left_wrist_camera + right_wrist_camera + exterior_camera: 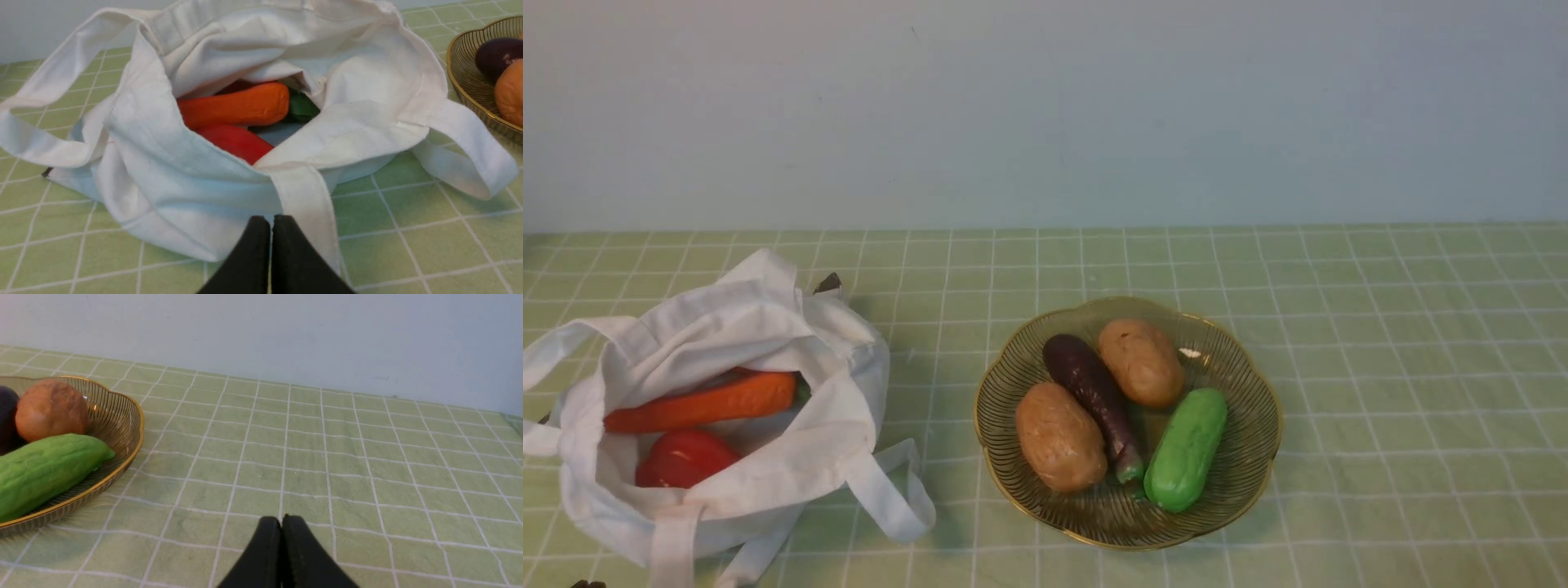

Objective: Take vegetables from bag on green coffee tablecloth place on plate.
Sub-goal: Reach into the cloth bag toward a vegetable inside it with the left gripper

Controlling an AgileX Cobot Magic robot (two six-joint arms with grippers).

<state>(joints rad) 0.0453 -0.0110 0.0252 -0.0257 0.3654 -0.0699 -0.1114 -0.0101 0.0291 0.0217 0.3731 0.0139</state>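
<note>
The left end effector (271, 222), tips pressed together and empty, has the bag (163, 175) just ahead, its open mouth showing the carrot (237, 106) and a red vegetable (237, 143). The right end effector (282, 520), likewise closed and empty, is over the tablecloth (367, 457), and the plate (122, 416) with the cucumber (45, 465), a potato (51, 408) and the eggplant (6, 416) lies ahead, toward its left.

Front cam: raised, on robot's side, looks forward and down; plate (1248, 384) mid-frame, bag (825, 445) left of plate. Left wrist cam: low, close to bag, left of plate, faces wall (1045, 106). Right wrist cam: low, right of plate, faces wall. All three views share the plate.
</note>
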